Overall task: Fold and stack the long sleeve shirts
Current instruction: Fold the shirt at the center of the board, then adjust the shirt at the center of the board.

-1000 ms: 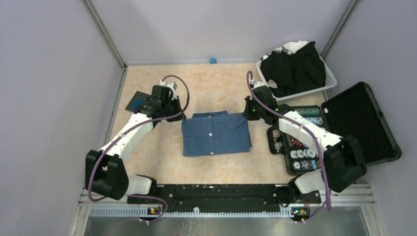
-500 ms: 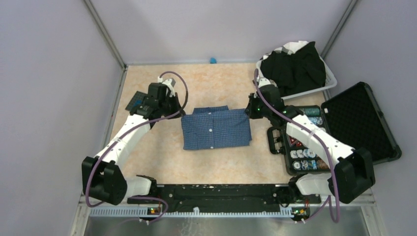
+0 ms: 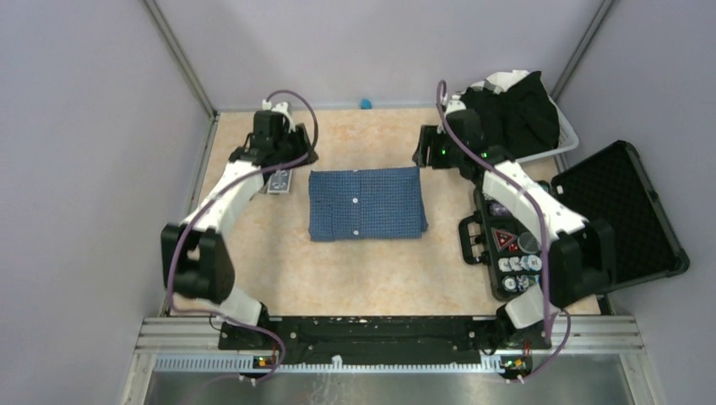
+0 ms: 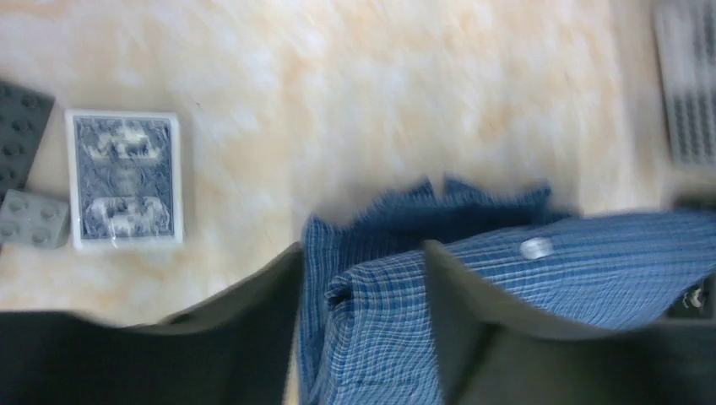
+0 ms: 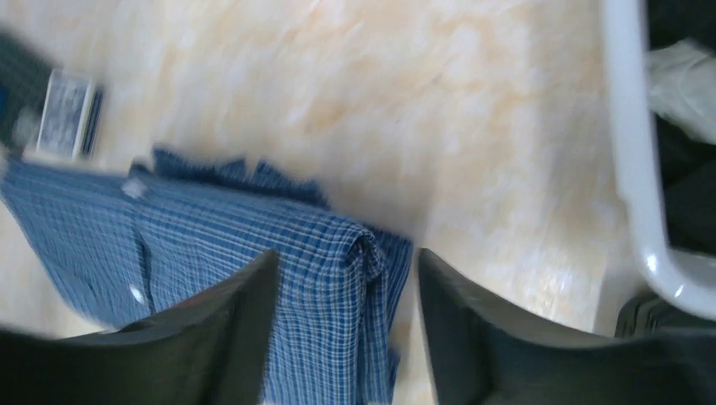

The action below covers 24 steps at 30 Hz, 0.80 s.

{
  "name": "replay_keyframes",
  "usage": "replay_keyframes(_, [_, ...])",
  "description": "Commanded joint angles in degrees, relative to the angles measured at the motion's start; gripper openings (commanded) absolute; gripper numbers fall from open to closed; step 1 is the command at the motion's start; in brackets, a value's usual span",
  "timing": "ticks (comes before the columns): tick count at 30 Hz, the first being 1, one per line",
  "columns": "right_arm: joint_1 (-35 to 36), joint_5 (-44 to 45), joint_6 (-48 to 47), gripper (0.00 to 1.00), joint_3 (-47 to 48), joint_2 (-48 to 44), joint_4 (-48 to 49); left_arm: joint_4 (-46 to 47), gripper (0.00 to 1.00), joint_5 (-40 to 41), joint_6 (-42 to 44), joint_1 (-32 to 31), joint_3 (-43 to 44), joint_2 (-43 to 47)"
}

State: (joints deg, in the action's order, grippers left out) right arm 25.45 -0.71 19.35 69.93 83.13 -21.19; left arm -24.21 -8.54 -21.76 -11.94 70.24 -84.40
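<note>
One pale, marbled desk (image 3: 371,278) carries everything you see. On its right side lies the black hard case (image 3: 621,211), open, its foam-lined lid flat beside the half that holds small round pieces. Behind the case sits a white basket (image 3: 570,139) heaped with the black shirts (image 3: 511,114).

The blue checked shirt (image 3: 365,204) lies folded into a neat rectangle at the middle of the desk, buttons up. Its far edge, just let go, is still falling to the surface, and the shirt is well apart from the basket.

Your left gripper (image 4: 361,257) hangs by the shirt's far left corner with its fingers spread — the cloth shows in the gap but is not pinched. Your right gripper (image 5: 346,257) stands likewise at the far right corner, fingers apart, near the basket's rim.

Left of the shirt lies a blue-backed deck of cards (image 4: 125,180), and just beside it a small grey studded brick (image 4: 34,218).
</note>
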Motion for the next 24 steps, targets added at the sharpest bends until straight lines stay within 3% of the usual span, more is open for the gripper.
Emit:
replay_keyframes(1, [-6.5, 0.1, -1.7, 0.70, 10.1, 11.2, 1.9, 5.0, 0.85, 3.0, -0.1, 6.4, 11.2, -14.8])
replay_keyframes(3, [-7.4, 0.1, -0.9, 0.76, 14.2, 13.4, 0.1, 4.3, 0.98, 2.0, 0.8, 7.0, 16.3, -17.9])
replay_keyframes(6, [-7.2, -1.7, 0.8, 0.78, 16.5, 13.4, -0.5, 3.4, 0.99, -0.4, 1.5, 6.9, 21.1, -18.5])
replay_keyframes(11, [-3.1, -0.9, 2.4, 0.77, 12.8, 11.9, 0.1, 3.1, 0.98, -3.0, 1.0, 4.6, 17.2, -14.7])
replay_keyframes(14, [0.0, -0.9, 4.5, 0.74, 9.0, 10.9, 1.6, 3.2, 0.87, -5.4, -0.3, 1.9, 11.7, -12.2])
replay_keyframes(20, [4.0, -2.3, 7.9, 0.56, 2.6, 10.1, 4.8, 5.3, 0.53, -6.6, -2.3, -4.0, 0.4, -9.3])
replay_keyframes(24, [4.2, -2.9, 8.6, 0.51, -1.5, 10.1, 5.9, 6.9, 0.44, -6.8, -2.8, -4.1, -3.1, -10.2])
